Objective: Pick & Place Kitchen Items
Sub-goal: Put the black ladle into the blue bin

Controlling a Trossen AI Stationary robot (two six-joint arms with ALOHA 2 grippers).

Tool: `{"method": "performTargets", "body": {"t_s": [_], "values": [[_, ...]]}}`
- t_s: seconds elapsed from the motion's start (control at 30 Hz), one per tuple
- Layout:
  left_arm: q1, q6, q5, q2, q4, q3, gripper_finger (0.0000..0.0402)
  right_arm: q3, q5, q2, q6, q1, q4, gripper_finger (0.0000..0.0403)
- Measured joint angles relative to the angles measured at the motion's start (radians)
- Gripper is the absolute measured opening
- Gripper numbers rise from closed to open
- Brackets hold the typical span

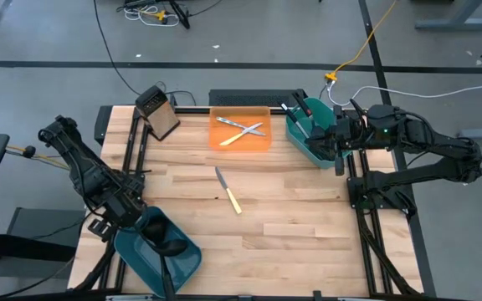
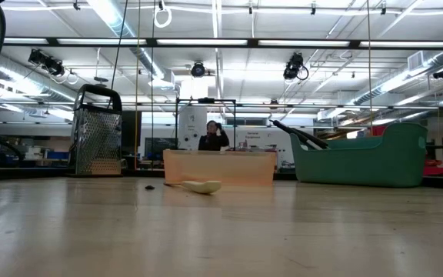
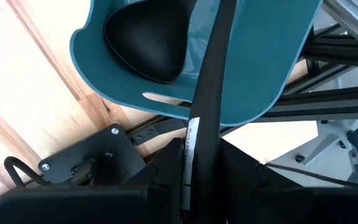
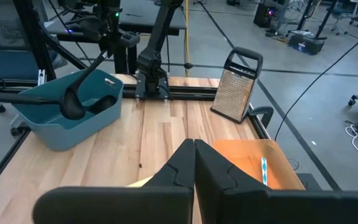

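Observation:
My left gripper (image 1: 130,216) is at the table's near left corner, above a teal bin (image 1: 182,259), and is shut on a black ladle (image 4: 86,78) whose bowl (image 4: 73,107) hangs down into the bin. A second ladle lies in that bin, its handle (image 1: 166,280) sticking out over the near rim. My right gripper (image 4: 194,155) is shut and empty at the far right, beside a second teal bin (image 1: 304,138) that holds black utensils. Silver cutlery (image 1: 243,130) lies crossed on the orange tray (image 1: 262,144). A yellow-handled knife (image 1: 228,191) lies flat mid-table. My left gripper pinches the ladle's handle near its free end (image 3: 193,146) between its two fingers, which come from above. The right wrist view shows the ladle hanging slanted below the gripper, its bowl down inside the teal bin. Whether the bowl rests on the bin's floor is hidden.
A metal box grater (image 1: 157,113) stands at the far left, also in the low view (image 2: 97,135). The arms' black frame rails run along both table sides (image 1: 354,192). A person shows in the room behind the table (image 2: 214,137). Bare wood lies between the knife and the near edge.

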Motion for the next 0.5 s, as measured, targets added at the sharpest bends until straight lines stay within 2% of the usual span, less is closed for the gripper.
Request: {"method": "performTargets", "body": {"t_s": [0.5], "values": [[0.000, -0.039, -0.004, 0.000, 0.040, 0.000, 0.0081, 0.000, 0.000, 0.000, 0.000, 0.000, 0.000, 0.0005]]}}
